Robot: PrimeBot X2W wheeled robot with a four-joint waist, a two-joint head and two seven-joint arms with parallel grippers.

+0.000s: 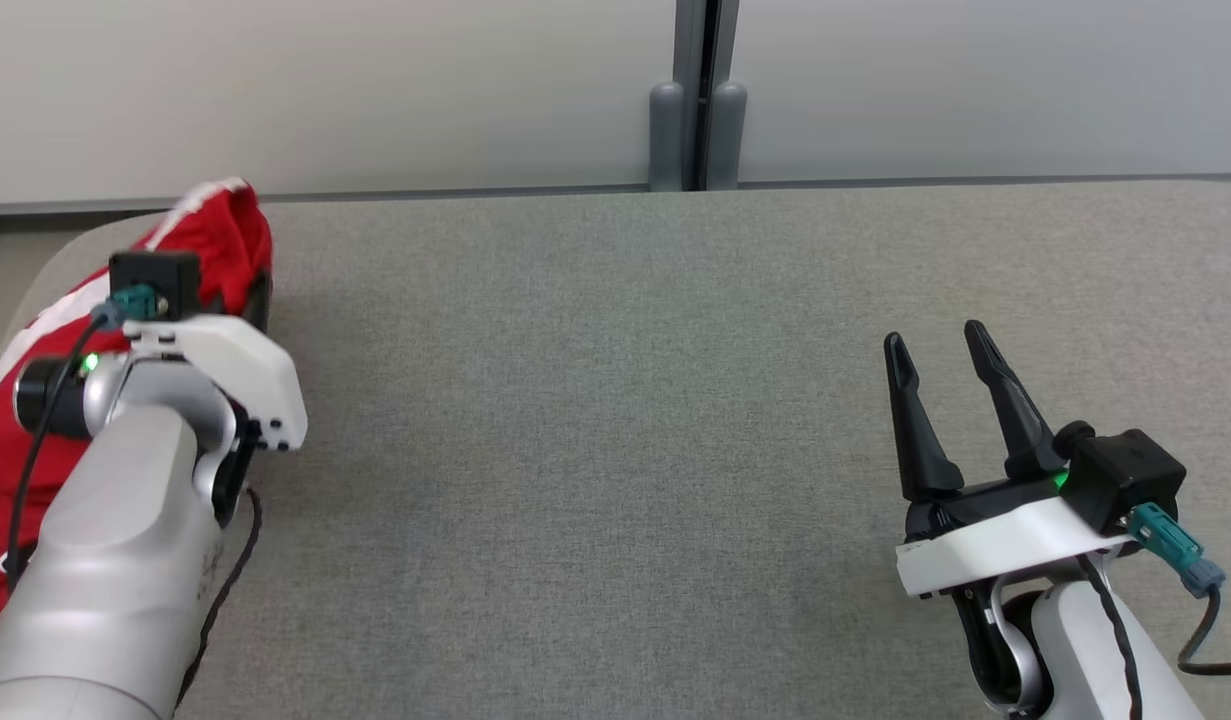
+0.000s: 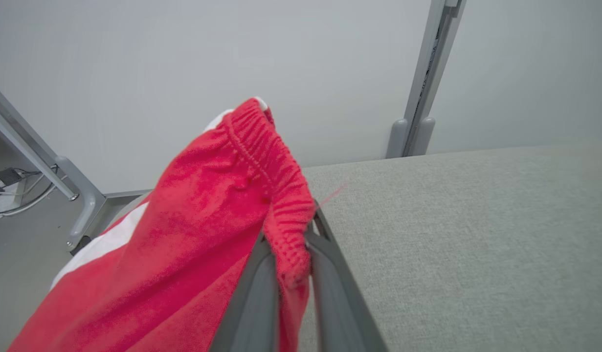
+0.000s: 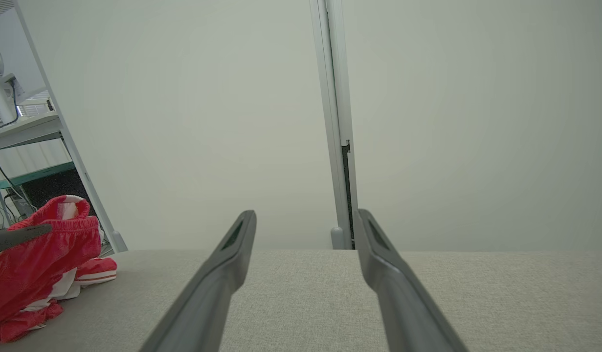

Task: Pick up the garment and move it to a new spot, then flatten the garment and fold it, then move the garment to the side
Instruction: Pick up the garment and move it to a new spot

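The red garment (image 2: 193, 230) is at the left side of the grey table (image 1: 615, 400), its gripped end already lifted well above the top. The left gripper (image 2: 293, 234) is pinching it by the stretchy waistband (image 2: 261, 146). The right gripper (image 1: 935, 335) hangs over the right side of the table, well apart from the cloth, with its fingers spread wide and nothing in them. I think the pinch could slip, because the fingers hold just a thin bit of the band, and the rest of the cloth pulls down on it. With one hand holding it, the garment may hang in a lump and be hard to lay flat. It might also drag on the table corner. From above, the left arm covers its own fingers, so I cannot see the pinch there. The bottom of the garment is cut off, and I cannot tell if part of it hangs over the edge, or how many layers are caught
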